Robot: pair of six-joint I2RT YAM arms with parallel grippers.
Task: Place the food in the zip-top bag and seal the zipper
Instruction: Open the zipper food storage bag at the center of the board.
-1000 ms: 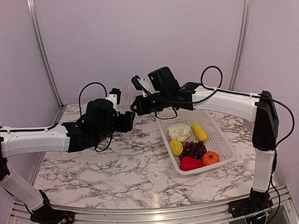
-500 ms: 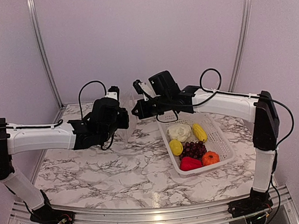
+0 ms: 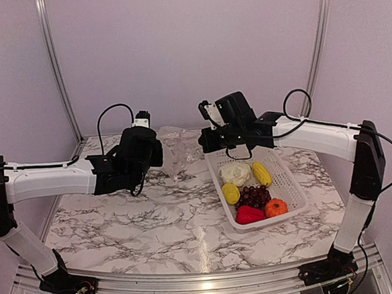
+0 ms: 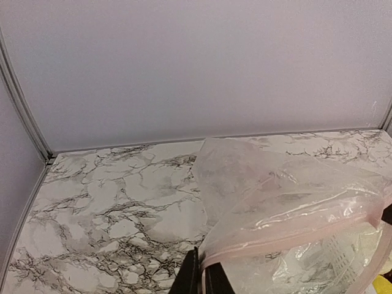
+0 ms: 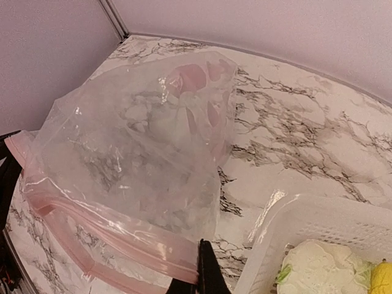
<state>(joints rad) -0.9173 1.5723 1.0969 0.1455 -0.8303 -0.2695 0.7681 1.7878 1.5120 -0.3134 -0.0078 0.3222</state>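
Because the food (image 3: 253, 197) has to go in through the top, you hold the bag (image 3: 174, 148) up above the table (image 3: 154, 224), between your two arms. Each arm has one side of the bag's mouth. Pulling the two sides apart looks like the way to make a hole big enough for the food.

Your left gripper (image 4: 201, 269) is squeezed tight. Its two fingers pinch the pink zipper (image 4: 288, 236) right at the edge of the bag. Your right gripper (image 5: 201, 263) is squeezed tight too. It pinches the zipper on the other side. Neither gripper holds anything else.

From the wrist views, the bag hangs crinkly and see-through, and nothing is inside it. The zipper is not pressed shut. You can see its two strips apart.

All the food sits in the white basket (image 3: 289, 181) on your right side, just below the right arm. The bag is near the basket but not over it. I think you are getting the mouth ready, and no food is packed yet.
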